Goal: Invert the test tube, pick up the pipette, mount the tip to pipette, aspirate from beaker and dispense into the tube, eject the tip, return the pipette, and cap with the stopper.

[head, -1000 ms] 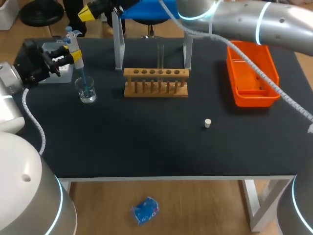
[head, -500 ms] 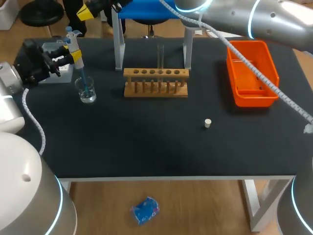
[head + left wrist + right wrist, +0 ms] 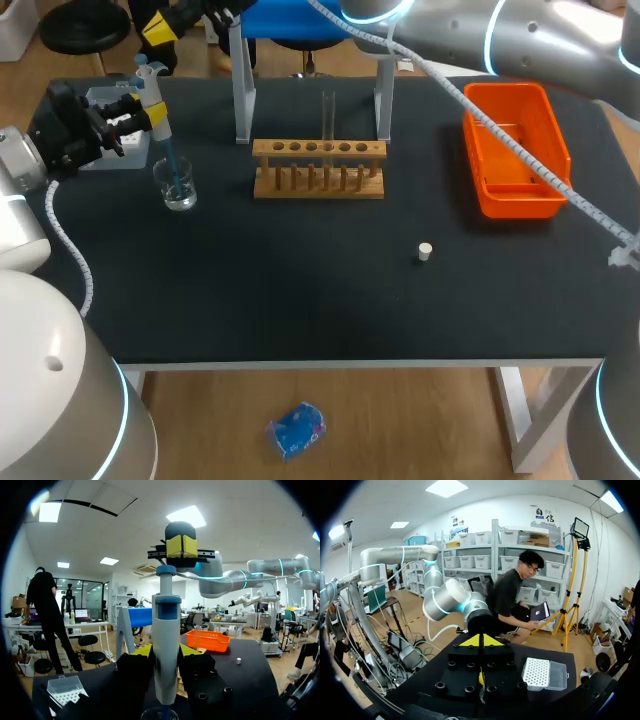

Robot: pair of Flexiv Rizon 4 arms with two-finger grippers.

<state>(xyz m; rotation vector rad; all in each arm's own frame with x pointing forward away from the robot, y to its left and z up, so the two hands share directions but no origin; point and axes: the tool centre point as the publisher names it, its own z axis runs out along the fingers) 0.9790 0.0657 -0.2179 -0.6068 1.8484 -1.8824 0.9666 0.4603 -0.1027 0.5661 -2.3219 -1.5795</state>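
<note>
Left arm (image 3: 60, 130) sits at the left edge of the overhead view, jaws clamped on the white-and-blue pipette (image 3: 152, 100), which stands upright. The left wrist view confirms it: the pipette body (image 3: 166, 645) is held between the two yellow-tipped fingers (image 3: 141, 651). The pipette's blue tip (image 3: 172, 165) dips into the small clear glass beaker (image 3: 178, 188), left of centre on the black bench (image 3: 300, 290). A grey tip box (image 3: 100, 98) lies just behind the left arm's jaws. The clear glass test tube (image 3: 328, 112) stands upright in the wooden rack (image 3: 268, 150), upper middle. The small white stopper (image 3: 425, 251) lies alone, right of centre, well apart from the rack. The orange plastic bin (image 3: 515, 205) sits at upper right. Right arm (image 3: 480, 35) crosses the top from the right; its jaws are at far upper left, past the bench edge, yellow tips pressed together, holding nothing.
</note>
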